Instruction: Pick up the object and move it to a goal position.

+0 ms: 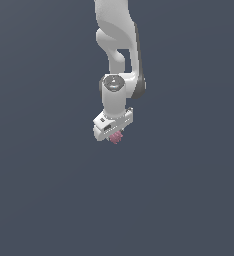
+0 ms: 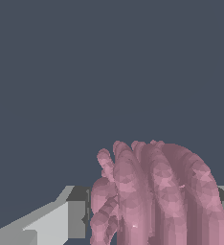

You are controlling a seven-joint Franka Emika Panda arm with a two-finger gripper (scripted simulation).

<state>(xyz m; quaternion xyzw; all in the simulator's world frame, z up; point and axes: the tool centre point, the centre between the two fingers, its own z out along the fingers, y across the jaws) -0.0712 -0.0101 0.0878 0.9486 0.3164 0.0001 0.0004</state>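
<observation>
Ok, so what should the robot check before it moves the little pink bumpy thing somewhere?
1. Pink lump sits between the fingers of the gripper: ok.
2. Fingers really squeezing it: cannot tell; the contact is hidden in both views.
3. Lump lifted off the floor: cannot tell; the background is plain.
4. Nothing near the arm to bump: ok.
5. Goal spot in sight: not ok; no marker shows.

Flat, even, shadowless render; sharp

Plain dark grey-blue ground (image 1: 49, 200) across both views, flat, uniform, unmarked; edges not visible. Nothing seen resting on it.
</observation>
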